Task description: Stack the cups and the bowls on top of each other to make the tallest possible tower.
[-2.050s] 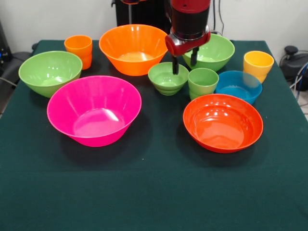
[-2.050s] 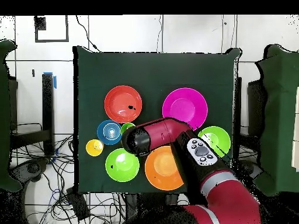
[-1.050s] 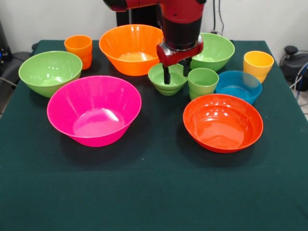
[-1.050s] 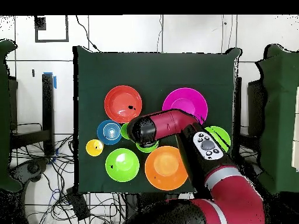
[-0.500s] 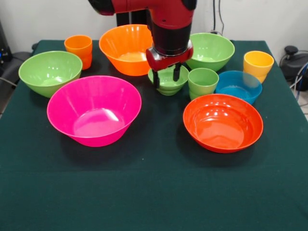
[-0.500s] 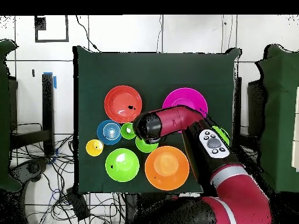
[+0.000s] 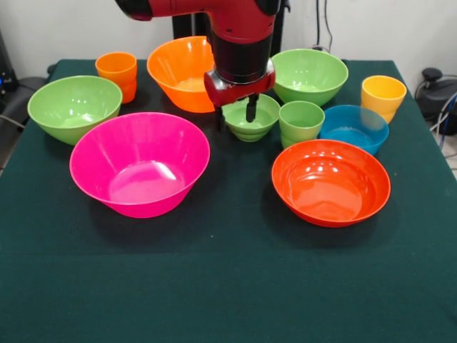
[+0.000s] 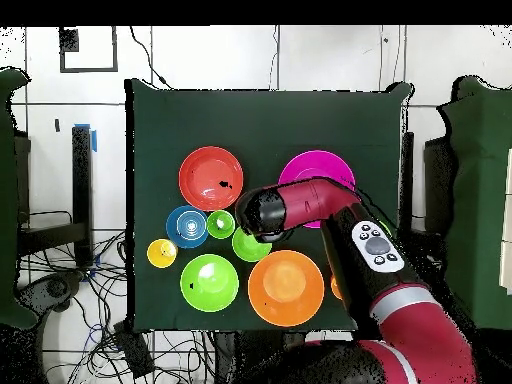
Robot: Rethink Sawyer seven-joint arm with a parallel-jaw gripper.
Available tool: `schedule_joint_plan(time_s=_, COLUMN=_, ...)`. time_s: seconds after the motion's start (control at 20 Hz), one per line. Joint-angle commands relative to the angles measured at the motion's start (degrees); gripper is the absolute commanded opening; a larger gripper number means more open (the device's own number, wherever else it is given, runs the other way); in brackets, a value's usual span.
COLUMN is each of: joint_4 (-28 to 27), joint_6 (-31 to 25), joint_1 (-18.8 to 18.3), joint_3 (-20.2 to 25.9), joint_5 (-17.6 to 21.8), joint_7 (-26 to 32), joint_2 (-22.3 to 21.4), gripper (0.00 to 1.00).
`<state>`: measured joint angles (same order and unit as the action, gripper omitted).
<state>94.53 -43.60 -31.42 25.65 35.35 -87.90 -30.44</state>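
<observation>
Over the small green bowl [image 7: 250, 118], the gripper [image 7: 235, 114] is hanging with fingers apart. One finger is hovering over the bowl's inside, the other standing outside it.

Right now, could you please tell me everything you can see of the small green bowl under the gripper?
The small green bowl is glossy, round, flared plastic with ridged steps near its foot. It sits upright on the dark green table, between the orange bowl and the green cup, apart from both. The gripper hangs open at its rim, one finger over the bowl's inside, one outside; contact is unclear.
</observation>
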Motion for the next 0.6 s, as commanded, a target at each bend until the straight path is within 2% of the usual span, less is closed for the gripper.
schedule_joint_plan(time_s=0.05, joint_4=-5.43, joint_6=-5.77, joint_1=-0.47, joint_3=3.96, joint_5=4.63, joint_7=16.63, joint_2=0.95, gripper=1.0)
schedule_joint_plan(time_s=0.6, joint_4=-5.57, joint_6=-7.77, joint_1=-1.09, joint_3=5.79, joint_5=4.7, joint_7=17.82, joint_2=-1.4, gripper=1.0)
